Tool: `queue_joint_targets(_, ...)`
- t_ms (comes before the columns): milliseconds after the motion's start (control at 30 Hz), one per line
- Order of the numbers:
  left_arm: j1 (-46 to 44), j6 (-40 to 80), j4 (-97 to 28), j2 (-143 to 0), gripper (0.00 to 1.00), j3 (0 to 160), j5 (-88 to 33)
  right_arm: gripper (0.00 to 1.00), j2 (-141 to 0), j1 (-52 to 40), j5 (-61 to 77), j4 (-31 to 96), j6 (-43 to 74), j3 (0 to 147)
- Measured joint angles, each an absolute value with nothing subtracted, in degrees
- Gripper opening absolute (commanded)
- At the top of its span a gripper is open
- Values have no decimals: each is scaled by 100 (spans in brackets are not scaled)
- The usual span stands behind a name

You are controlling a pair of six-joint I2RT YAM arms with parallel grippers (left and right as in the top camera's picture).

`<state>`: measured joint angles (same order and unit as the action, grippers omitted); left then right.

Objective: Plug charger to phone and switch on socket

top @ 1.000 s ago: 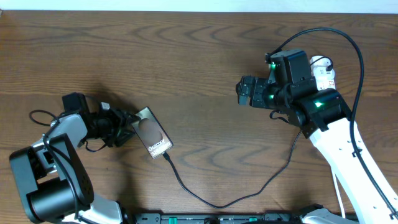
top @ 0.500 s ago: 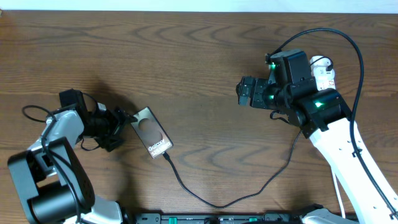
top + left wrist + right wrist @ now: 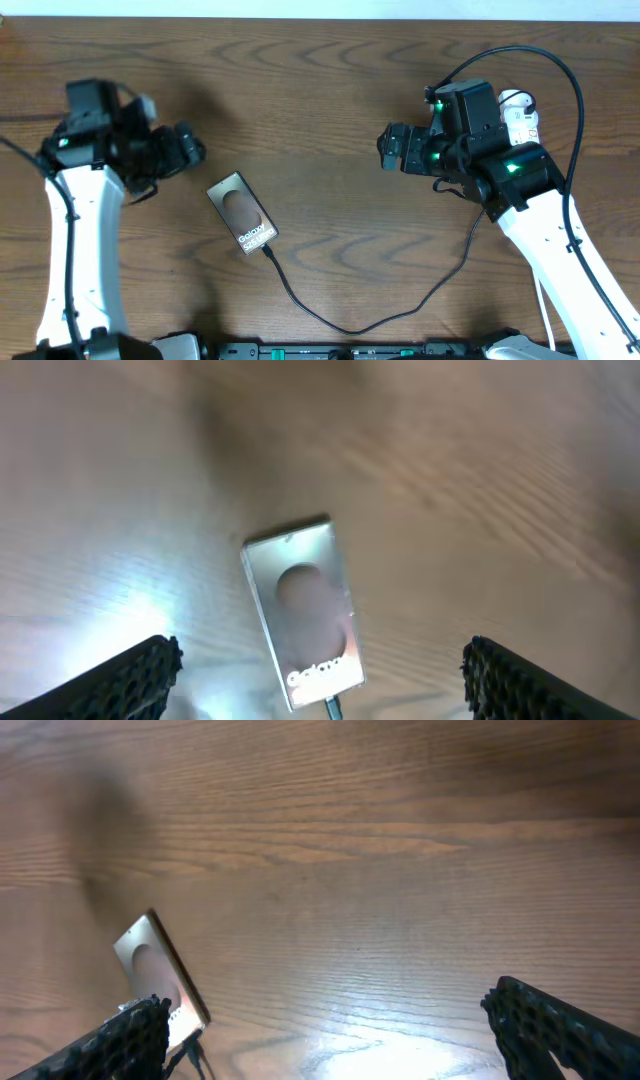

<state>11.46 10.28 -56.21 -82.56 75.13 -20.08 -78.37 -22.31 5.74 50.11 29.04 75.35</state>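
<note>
The phone point(image 3: 242, 214) lay flat on the worktop point(image 3: 320, 80), with the charger point(image 3: 349, 329) tip meeting its near end. The left tool point(image 3: 188, 148) hung released, apart from the phone. The right tool point(image 3: 389, 146), well away, was released too, holding nothing.

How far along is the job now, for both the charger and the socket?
Looks done: the thin black charger cable ends at the lower edge of the flat grey-brown phone. In hand: nothing; left gripper and right gripper hover open, empty. Left: switching the white socket strip, mostly hidden behind the right arm.
</note>
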Motion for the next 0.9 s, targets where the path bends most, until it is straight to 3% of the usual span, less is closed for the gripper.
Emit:
queue_joint_targets(233,-384,552,-5889,-8250,93,8228,-738,99,-7837,-2231,770,5013,2895,7535)
queue_joint_targets(533,-1046,438,-5470,-8250,93,8228,-235,99,-7837,-2003,1431,5033,2617,7535)
queue_joint_targets(900,-1046,440,-5463,-8250,93,8228,-117,99,-8112,945,2939,6543,1393,8855)
